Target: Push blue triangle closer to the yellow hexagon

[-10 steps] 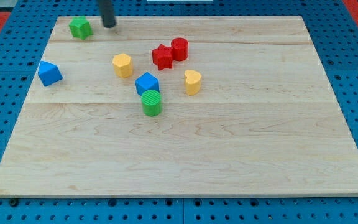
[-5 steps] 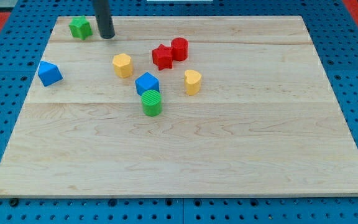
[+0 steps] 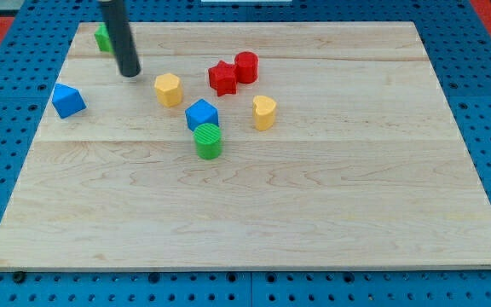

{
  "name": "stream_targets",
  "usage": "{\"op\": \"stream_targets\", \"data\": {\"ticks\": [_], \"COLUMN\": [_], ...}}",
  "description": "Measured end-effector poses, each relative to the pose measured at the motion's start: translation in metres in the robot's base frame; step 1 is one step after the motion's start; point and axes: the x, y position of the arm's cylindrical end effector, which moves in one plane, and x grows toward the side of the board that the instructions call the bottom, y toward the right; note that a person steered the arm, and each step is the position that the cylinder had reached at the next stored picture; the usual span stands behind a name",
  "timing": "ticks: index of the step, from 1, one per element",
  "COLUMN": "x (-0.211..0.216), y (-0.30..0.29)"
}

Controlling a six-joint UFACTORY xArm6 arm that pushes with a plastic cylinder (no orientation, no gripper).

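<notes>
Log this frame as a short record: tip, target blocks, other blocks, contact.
tip: my tip near the view's top left, between the blue triangle and the yellow hexagon, somewhat above both
blue triangle: at the board's left edge
yellow hexagon: to the view's right of the tip
gap: triangle and hexagon well apart
others: green block partly behind the rod; red star touching red cylinder; blue block against green cylinder; second yellow block
contact: tip touches no block

A single camera is looking down at a slant from in front of the pale wooden plank counter [image 3: 314,222], taking in nearly the whole board, with blue pegboard [image 3: 484,94] showing around its edges.
</notes>
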Motion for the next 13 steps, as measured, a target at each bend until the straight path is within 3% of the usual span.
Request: {"op": "stream_targets", "data": {"ticks": [1,2,3,4,5,7,8,9,10,11,12,13], "x": [0.042,0.111,0.115,0.08,0.055,0.06,0.091,0.083,0.052,0.042,0.057,0.038], "y": [0.001,0.001,-0.077,-0.117,-0.049,-0.029,-0.015,0.007,0.007,-0.005,-0.031,-0.05]}}
